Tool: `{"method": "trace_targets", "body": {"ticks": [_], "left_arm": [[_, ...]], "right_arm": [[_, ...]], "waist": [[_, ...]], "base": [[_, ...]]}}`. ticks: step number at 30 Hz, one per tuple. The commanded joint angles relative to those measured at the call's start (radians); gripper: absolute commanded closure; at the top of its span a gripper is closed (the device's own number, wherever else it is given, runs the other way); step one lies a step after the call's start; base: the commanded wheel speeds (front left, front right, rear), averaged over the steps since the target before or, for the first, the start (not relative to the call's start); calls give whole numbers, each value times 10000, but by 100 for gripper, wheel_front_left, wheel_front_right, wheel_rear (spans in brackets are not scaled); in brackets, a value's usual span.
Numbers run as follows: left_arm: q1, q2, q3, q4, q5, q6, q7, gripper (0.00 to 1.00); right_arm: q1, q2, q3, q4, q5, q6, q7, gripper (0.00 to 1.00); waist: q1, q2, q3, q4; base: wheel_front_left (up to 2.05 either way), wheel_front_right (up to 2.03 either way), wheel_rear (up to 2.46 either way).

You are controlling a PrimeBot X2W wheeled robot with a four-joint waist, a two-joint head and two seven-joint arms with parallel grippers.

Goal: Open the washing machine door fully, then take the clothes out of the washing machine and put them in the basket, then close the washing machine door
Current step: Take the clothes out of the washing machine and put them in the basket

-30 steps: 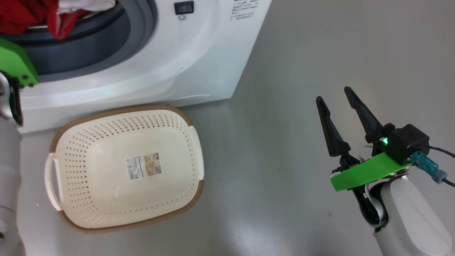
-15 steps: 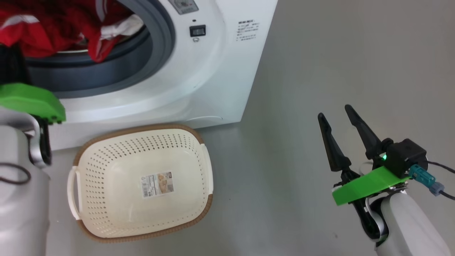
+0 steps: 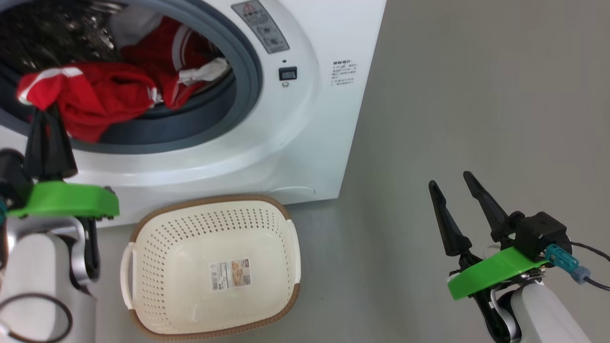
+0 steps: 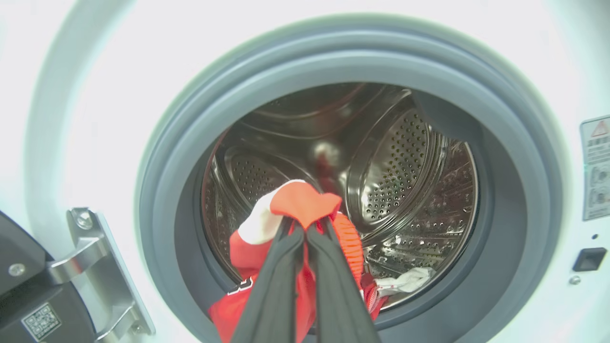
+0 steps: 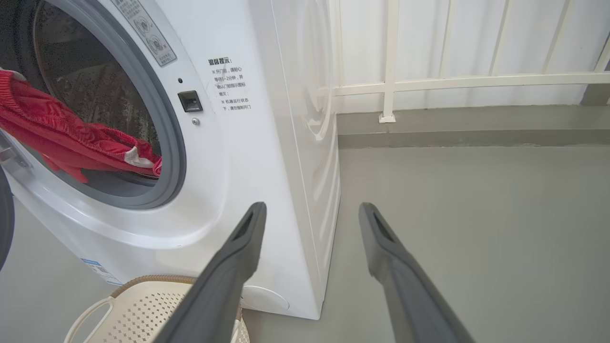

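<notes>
garment drawn to the drum mouth

a red piece of the clothes [image 3: 95,102] is clamped in the left gripper [image 4: 305,227] and has been pulled to the mouth of the washing machine [image 3: 305,143], upper left. the basket [image 3: 286,224], lower centre, is judged the next stop. the right gripper [image 3: 449,181] is held apart.

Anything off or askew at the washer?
Nothing damaged or spilled. Red white-trimmed clothes hang over the white washing machine's grey rubber ring, pinched in the shut left gripper. Cream perforated basket sits upright below, holding no clothes.
</notes>
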Motion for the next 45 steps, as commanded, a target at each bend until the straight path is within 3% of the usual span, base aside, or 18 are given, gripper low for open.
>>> {"method": "trace_targets", "body": {"ticks": [1,15,23,34,45], "left_arm": [[264,253,309,-621,178,88,-116,100],[1957,-266,-26,-3321,389,109,-114,100],[2818,-616,-406,-3698,147,153,59,100],[2701,-903,-746,-1858,-461,130,-18,100],[1622,-1053,-749,1906,-1474,-167,-107,100]], "right_arm": [[116,-9,158,-195,-18,4,-65,0],[608,102,191,-113,39,4,-65,0],[705,105,153,-168,36,4,-65,0],[401,80,166,-241,71,4,-65,0],[43,107,303,-286,84,4,-65,0]], "waist": [[0,0,-419,143],[0,0,-1186,249],[0,0,-1216,260],[0,0,-417,133],[0,0,446,-150]], "base": [[0,0,0],[0,0,0],[0,0,0],[0,0,0],[0,0,0]]}}
